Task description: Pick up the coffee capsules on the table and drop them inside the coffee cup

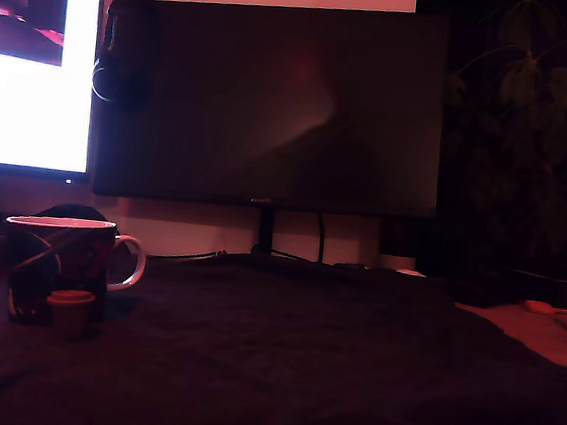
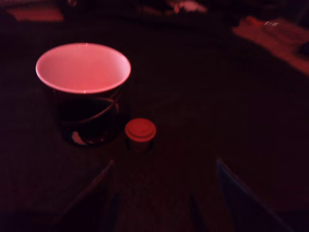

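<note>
capsule [image 2: 140,130] beside cup [image 2: 83,67], end effector [image 2: 164,193] perhaps open

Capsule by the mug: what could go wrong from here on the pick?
1. The capsule stands close beside the coffee cup, so one finger of the open pincer may strike or push the cup instead of slipping between them.
2. The scene is very dark and red-lit, and the wrist view is blurred, so the capsule's edge may be misjudged.
3. The capsule is small and tapered, so it may tip or squirt out on closing.
</note>
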You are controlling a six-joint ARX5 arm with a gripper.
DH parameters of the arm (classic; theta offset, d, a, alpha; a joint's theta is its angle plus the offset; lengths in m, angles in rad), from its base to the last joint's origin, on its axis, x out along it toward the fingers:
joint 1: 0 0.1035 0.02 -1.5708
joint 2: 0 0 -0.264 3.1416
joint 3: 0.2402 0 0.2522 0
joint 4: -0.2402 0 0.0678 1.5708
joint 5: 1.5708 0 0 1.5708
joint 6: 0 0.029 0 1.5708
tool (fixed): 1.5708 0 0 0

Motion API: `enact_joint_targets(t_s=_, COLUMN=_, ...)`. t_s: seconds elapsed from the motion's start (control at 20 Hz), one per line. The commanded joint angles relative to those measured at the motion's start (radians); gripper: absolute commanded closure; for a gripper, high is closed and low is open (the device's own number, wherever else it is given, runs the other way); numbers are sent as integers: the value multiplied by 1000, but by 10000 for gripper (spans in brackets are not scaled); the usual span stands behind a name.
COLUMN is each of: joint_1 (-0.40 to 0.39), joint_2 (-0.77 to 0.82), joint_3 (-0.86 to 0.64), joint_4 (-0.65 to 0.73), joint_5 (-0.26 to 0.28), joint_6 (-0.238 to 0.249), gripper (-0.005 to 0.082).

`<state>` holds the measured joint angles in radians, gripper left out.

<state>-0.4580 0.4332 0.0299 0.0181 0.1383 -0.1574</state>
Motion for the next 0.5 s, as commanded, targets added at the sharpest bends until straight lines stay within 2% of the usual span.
enact_joint_targets(t_s=0.0, joint_1=-3, joint_2=69, joint_3=-21, joint_4=73, joint_5=-6, joint_6=2, gripper=152)
enact_joint_targets(t_s=0.2, joint_1=-3, joint_2=223, joint_3=-21, joint_4=246, joint_5=-20, joint_6=1, gripper=152)
enact_joint_targets(t_s=0.45, joint_1=-3, joint_2=405, joint_3=-21, joint_4=396, joint_5=-24, joint_6=2, gripper=153)
